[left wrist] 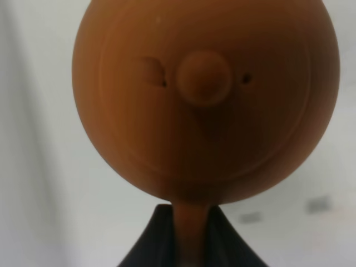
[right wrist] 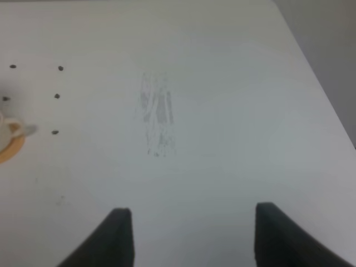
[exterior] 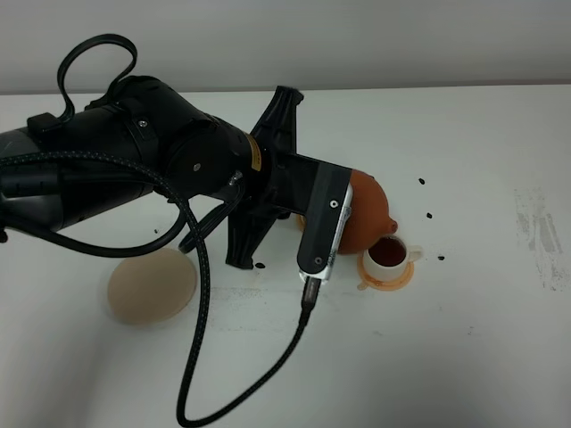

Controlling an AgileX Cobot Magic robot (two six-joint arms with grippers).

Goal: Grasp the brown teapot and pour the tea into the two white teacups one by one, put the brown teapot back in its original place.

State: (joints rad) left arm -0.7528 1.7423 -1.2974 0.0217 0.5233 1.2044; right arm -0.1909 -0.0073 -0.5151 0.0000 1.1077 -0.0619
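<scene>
Tilting steeply toward the right of the exterior view, the brown teapot (exterior: 368, 214) hangs above the table (exterior: 464, 357) with its spout dipped at the rim of 1 white teacup (exterior: 393, 254). Its axis from handle to spout runs from the left end effector (left wrist: 183, 245) down to the cup. That cup holds dark liquid and sits on an orange coaster (exterior: 385, 278). A second teacup cannot be made out; the arm may cover it.

Left wrist view: the teapot fills the frame lid-on, knob (left wrist: 203, 78) facing the camera, and its handle (left wrist: 189, 228) passes down between the 2 dark fingers (left wrist: 150, 245), which are clamped narrow on it. The teapot lies directly ahead of the end effector.

The beige plate (exterior: 152, 285) lies bare on the table at the left, well apart from the teapot.

The right end effector (right wrist: 189, 233) holds nothing, fingers set wide over a scuffed patch (right wrist: 157, 114) of table. Dark specks (exterior: 429, 215) dot the table near the cup.
</scene>
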